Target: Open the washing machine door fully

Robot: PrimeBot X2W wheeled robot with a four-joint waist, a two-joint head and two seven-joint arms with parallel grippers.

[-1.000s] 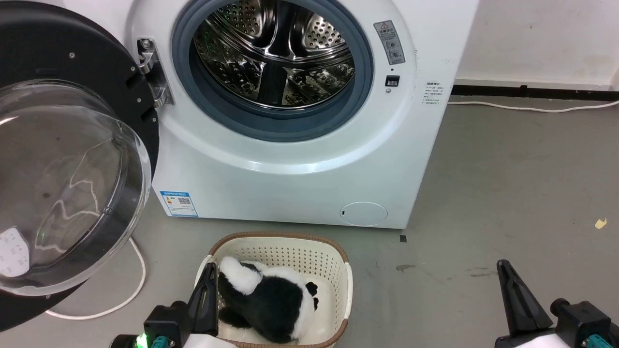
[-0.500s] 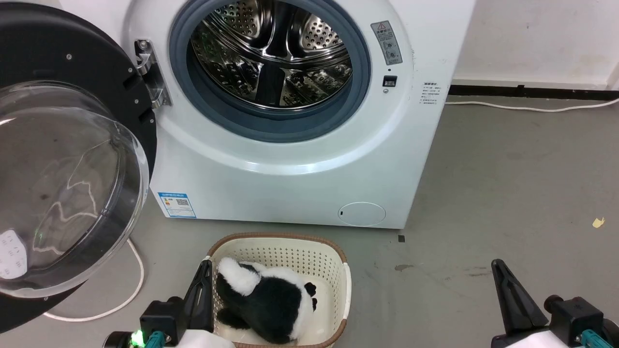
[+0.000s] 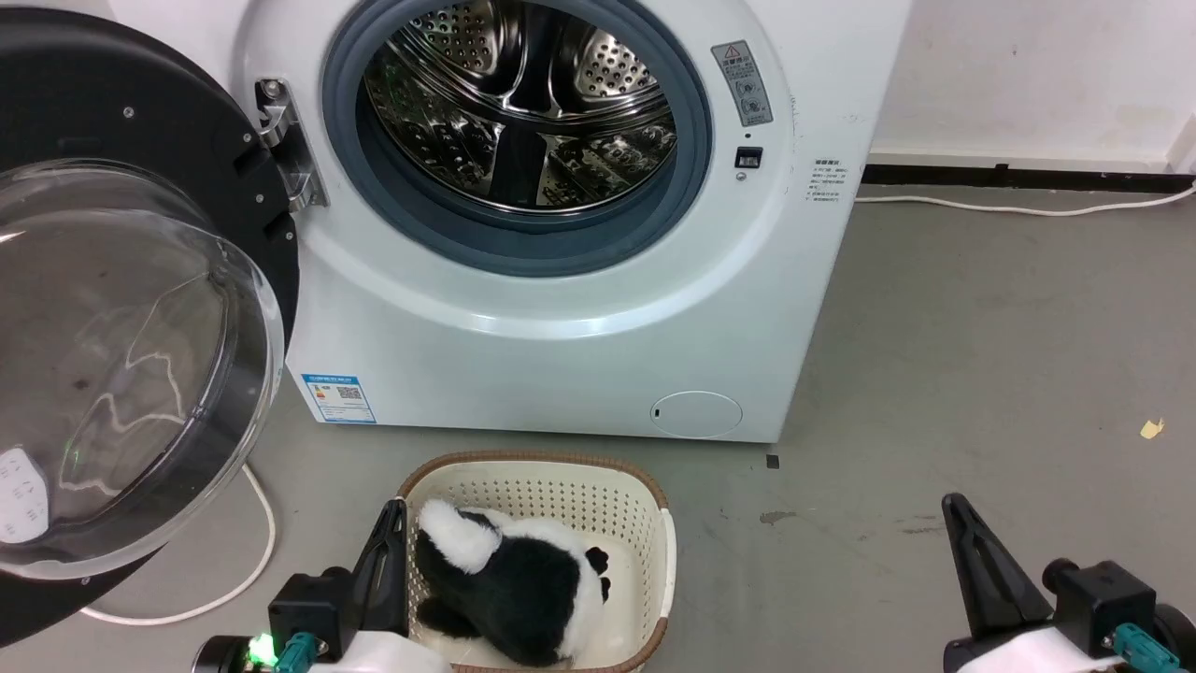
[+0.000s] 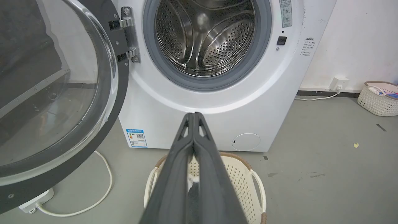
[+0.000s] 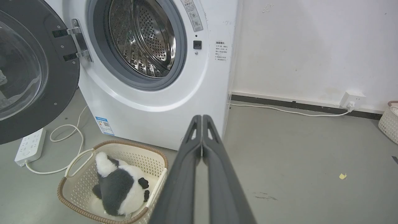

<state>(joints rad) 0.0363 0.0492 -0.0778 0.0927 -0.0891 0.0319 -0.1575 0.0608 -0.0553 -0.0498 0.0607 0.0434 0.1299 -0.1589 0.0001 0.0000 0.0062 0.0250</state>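
Head view: glossy black round washing machine door [image 3: 131, 318] stands wide open, left end effector [image 3: 396, 509] and right end effector [image 3: 953, 503] closed empty; looks done, next retract.

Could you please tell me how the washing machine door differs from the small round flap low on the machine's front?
The washing machine door is very large; the flap is small. The door is black with a bulging clear glass window; the flap is plain white. The door stands swung wide open; the flap sits shut. Both are round.
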